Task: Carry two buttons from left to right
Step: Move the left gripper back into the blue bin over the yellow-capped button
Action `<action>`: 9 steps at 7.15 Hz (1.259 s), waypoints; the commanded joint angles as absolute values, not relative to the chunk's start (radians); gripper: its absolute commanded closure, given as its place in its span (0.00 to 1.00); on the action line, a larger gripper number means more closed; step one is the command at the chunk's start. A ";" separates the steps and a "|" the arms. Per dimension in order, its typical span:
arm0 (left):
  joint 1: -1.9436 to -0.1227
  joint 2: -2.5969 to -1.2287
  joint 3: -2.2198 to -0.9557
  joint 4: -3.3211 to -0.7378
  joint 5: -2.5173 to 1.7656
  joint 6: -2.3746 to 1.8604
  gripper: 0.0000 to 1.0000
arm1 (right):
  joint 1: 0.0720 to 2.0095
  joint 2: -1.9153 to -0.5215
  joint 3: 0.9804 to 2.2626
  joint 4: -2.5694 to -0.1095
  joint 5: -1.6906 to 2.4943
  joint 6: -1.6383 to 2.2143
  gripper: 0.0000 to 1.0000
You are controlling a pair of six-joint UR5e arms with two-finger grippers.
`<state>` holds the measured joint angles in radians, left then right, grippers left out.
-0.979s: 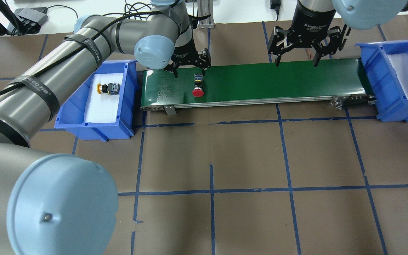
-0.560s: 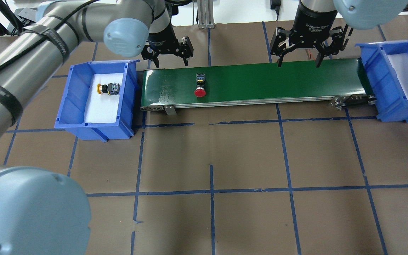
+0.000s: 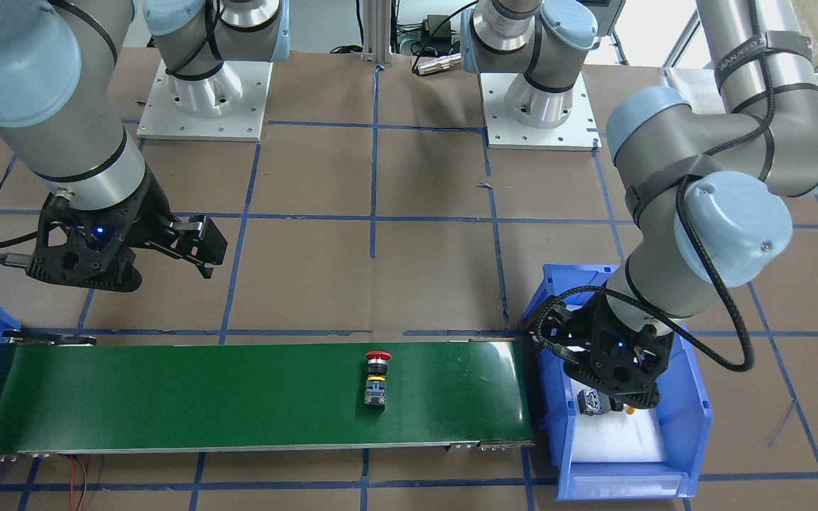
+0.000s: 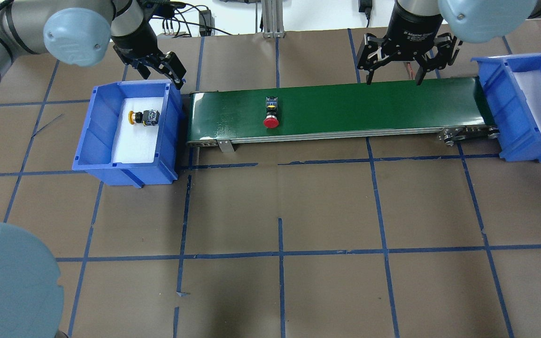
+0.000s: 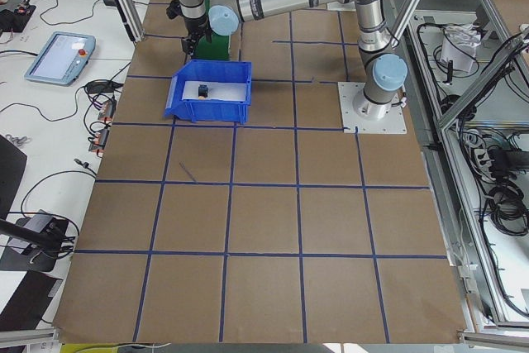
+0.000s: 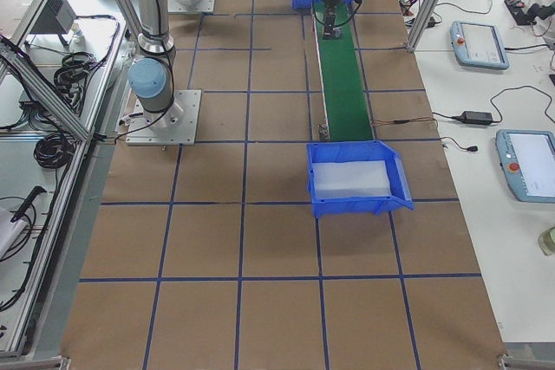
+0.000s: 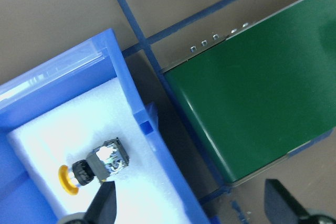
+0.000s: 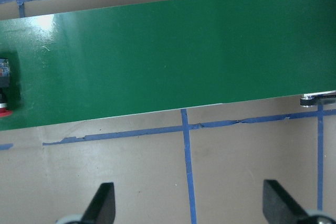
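- Blue plastic bin (image 4: 82,136), white-foam lined, holds the yellow-capped push-button (image 4: 144,117); left pincer (image 4: 160,75) hovers wide at its 1 o'clock corner.
- Red mushroom-capped push-button (image 4: 270,112) lies on the green conveyor belt (image 4: 369,105), 3 o'clock of that bin.
- Right pincer (image 4: 392,80) hangs wide over the belt's 12 o'clock edge.

Silver-grey tubular links (image 3: 735,18), pale blue joint caps (image 3: 732,227), black cable (image 3: 740,353) held by lettered black bands (image 3: 750,48), white square bolted base plates (image 3: 160,121).
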<state>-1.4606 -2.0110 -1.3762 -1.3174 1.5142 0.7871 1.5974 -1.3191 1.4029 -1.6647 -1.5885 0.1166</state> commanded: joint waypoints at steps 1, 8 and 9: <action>-1.381 -2.020 -1.399 -1.318 1.520 1.065 0.00 | 1.579 -1.273 1.379 -1.727 -1.586 0.098 0.00; -1.362 -2.174 -1.359 -1.299 1.588 1.350 0.01 | 1.568 -1.181 1.387 -1.904 -1.487 0.072 0.00; -1.362 -2.184 -1.344 -1.299 1.588 1.417 0.02 | 1.569 -1.178 1.390 -1.904 -1.474 0.071 0.00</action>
